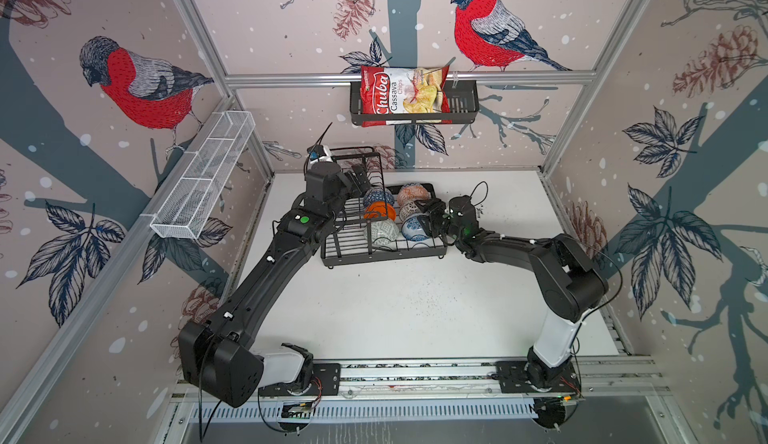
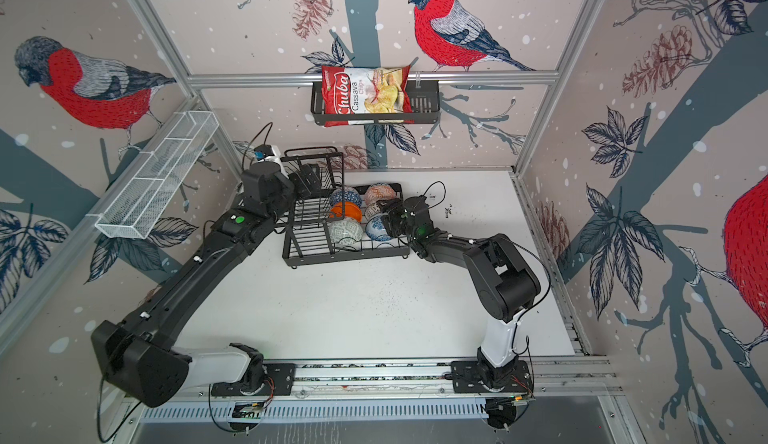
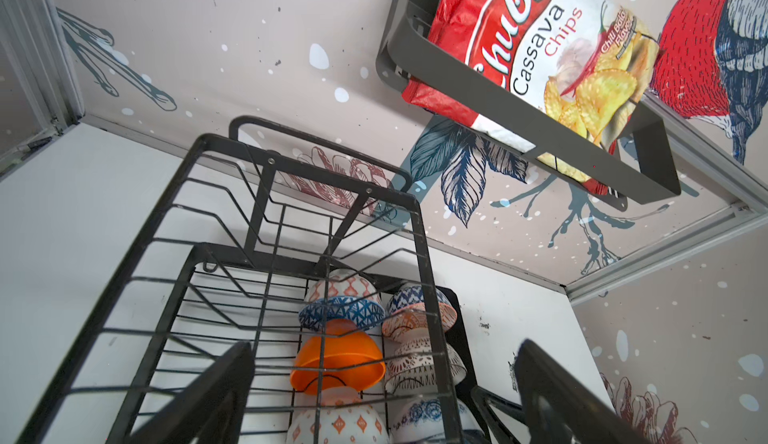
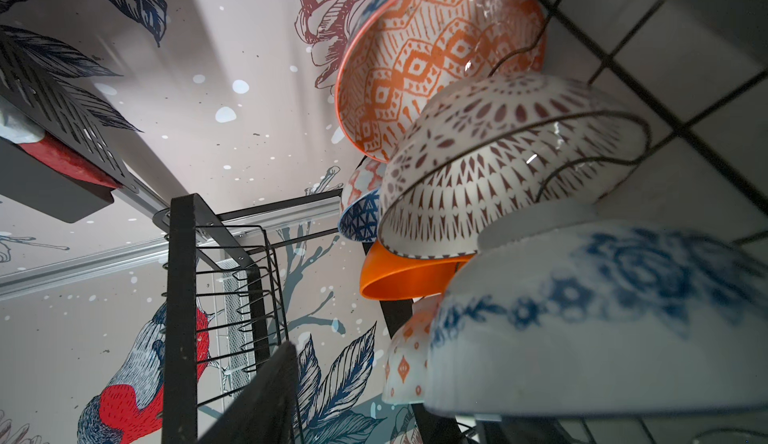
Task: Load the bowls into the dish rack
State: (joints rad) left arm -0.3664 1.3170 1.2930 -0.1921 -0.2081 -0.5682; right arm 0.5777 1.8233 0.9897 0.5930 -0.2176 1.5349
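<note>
Dish rack: black coated metal wire, matt. Lattice bowl and orange-patterned bowl: glazed and glossy (bright light spots on both). Plain orange bowl: smooth, even sheen. Chips bag: crinkled glossy film. Mesh basket, left wall: fine white-painted metal mesh. Table: matt white, speckled.

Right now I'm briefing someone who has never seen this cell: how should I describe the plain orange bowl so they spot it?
Find the black wire dish rack at the back of the white table. In the row beside its raised basket, the orange bowl stands in the middle, between the dark-blue geometric bowl and the grey-green patterned bowl. It alone is plain glossy orange, unpatterned.
</note>
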